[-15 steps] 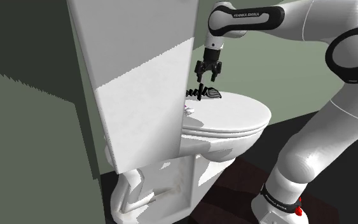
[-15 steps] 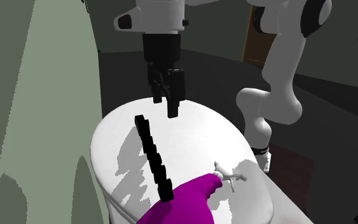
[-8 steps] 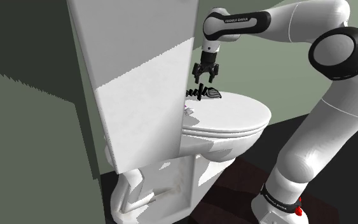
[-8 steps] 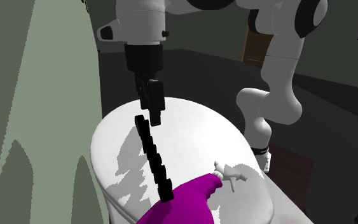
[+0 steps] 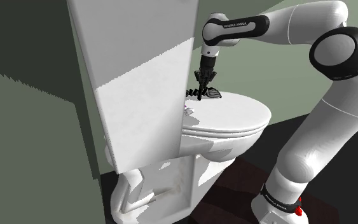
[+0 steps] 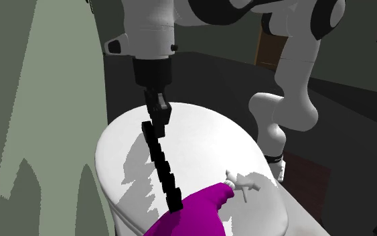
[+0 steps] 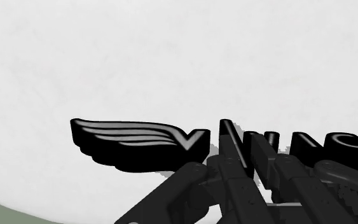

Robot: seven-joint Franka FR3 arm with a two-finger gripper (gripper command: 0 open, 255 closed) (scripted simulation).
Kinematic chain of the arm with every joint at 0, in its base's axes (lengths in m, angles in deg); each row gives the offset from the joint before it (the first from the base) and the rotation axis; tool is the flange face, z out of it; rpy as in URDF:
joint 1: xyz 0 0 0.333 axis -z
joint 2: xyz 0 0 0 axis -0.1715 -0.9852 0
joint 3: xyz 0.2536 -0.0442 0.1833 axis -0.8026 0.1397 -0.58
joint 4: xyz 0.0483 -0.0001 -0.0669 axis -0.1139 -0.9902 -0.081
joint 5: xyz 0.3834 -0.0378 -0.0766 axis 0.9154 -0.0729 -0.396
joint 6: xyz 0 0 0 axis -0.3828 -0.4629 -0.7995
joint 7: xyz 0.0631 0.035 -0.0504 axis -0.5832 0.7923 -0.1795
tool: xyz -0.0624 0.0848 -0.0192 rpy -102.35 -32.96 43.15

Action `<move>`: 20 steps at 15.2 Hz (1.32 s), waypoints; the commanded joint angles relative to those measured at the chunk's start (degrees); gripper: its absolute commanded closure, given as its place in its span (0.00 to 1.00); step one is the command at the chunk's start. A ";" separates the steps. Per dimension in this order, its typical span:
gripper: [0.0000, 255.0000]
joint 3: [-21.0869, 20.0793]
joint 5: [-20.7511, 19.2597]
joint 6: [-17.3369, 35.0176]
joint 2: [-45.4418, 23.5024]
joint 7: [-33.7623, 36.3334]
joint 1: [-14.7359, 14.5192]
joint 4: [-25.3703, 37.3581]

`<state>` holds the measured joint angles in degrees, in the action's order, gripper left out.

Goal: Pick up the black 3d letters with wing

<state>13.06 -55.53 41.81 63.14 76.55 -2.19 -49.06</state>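
Hand (image 5: 201,88) looks closed on the black 3d letters (image 7: 126,143), gripping the lettering next to the wing. The letters sit at the toilet lid's (image 5: 238,114) back edge, by the tank (image 5: 139,95). Probably light, rigid and slick, so pinch across the narrow strip near its middle.

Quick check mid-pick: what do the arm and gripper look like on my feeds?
The arm is glossy white, made of rounded tubular links with black joint rings. A black wrist band carries white FRANKA EMIKA lettering, and a small red mark sits near the base. The gripper is all black, with two slim fingers.
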 commanded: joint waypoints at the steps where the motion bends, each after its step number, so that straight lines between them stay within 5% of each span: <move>1: 1.00 0.01 -0.01 0.03 -0.01 -0.01 0.01 -0.04; 6: 1.00 0.00 -0.01 -0.07 0.07 0.00 0.01 -0.01; 20: 1.00 0.04 0.23 -11.18 -1.86 -0.04 -0.03 13.01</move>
<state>13.08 -55.32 31.48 61.39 76.55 -2.24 -37.02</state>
